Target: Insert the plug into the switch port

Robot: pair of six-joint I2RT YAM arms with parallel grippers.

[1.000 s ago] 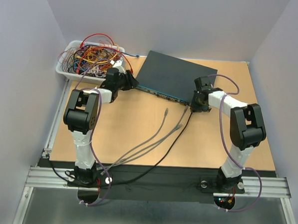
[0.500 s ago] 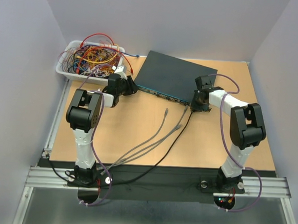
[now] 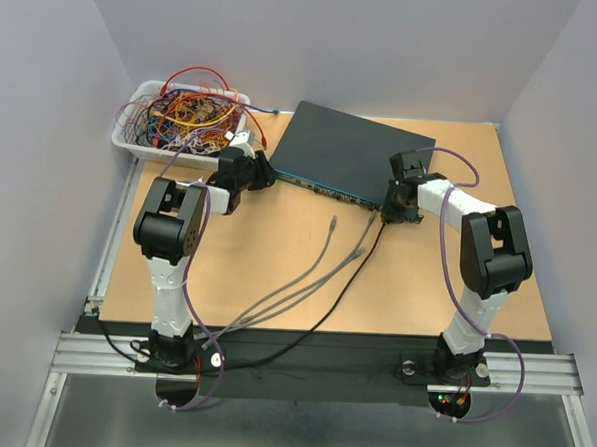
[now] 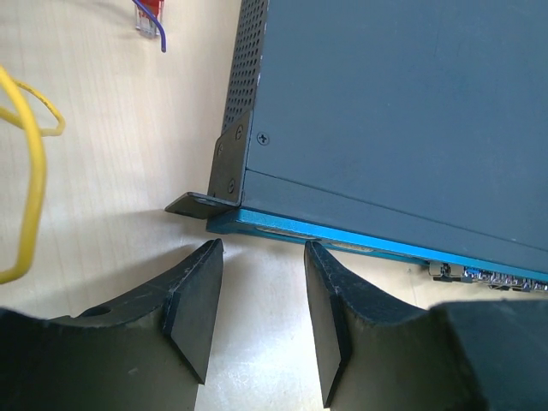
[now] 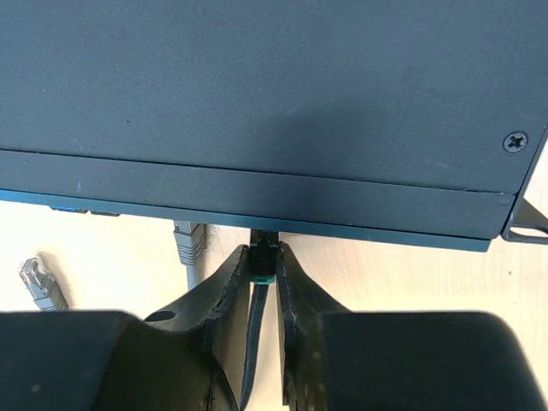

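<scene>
The switch [image 3: 347,151] lies flat at the back of the table, its teal front edge facing the arms. My right gripper [image 5: 264,257] is shut on the black plug [image 5: 264,264], which has a teal collar and a black cable. The plug's tip is pressed against the front edge of the switch [image 5: 257,94], and the overhang hides whether it sits in a port. In the top view the right gripper [image 3: 392,203] is at the switch's front right. My left gripper [image 4: 261,257] stands open and empty just before the front left corner of the switch [image 4: 402,111], near its mounting ear.
A white tray [image 3: 128,139] full of tangled wires stands at the back left. Two loose grey cables [image 3: 330,225] lie mid-table. A grey plug [image 5: 188,244] sits at the switch front, left of my right gripper. A yellow wire [image 4: 34,171] loops left of the left gripper.
The left arm has come down slightly, bringing its gripper nearer the switch's left corner. The right gripper and the plug have not moved.
</scene>
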